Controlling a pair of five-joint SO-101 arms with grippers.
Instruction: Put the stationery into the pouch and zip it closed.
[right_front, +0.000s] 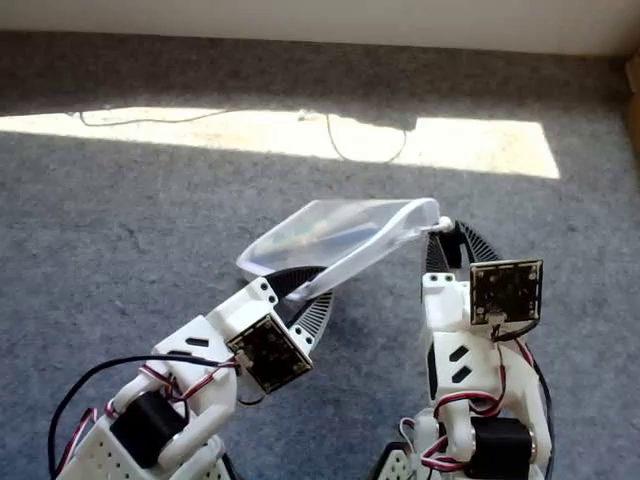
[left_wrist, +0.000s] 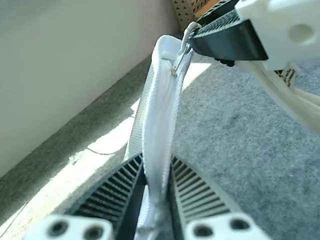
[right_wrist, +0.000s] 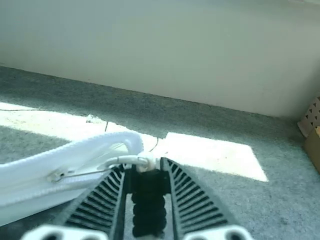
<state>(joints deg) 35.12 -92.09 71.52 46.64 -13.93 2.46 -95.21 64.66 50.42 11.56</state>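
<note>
My left tool (left_wrist: 156, 167) is clamped on one end of the pouch (right_front: 330, 235). My right tool (right_wrist: 148, 167) pinches its zip pull (right_wrist: 125, 161)

You've got grey carpet (right_front: 120, 220), a sunlit strip (right_front: 250, 135) across it, a thin cable (right_front: 333, 140) lying there, and a pale wall (right_wrist: 150, 45) behind.

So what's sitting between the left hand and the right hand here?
The clear pouch spans the gap: left hand clamps one end, right hand pinches the zipper pull at the other. High view shows it.
</note>
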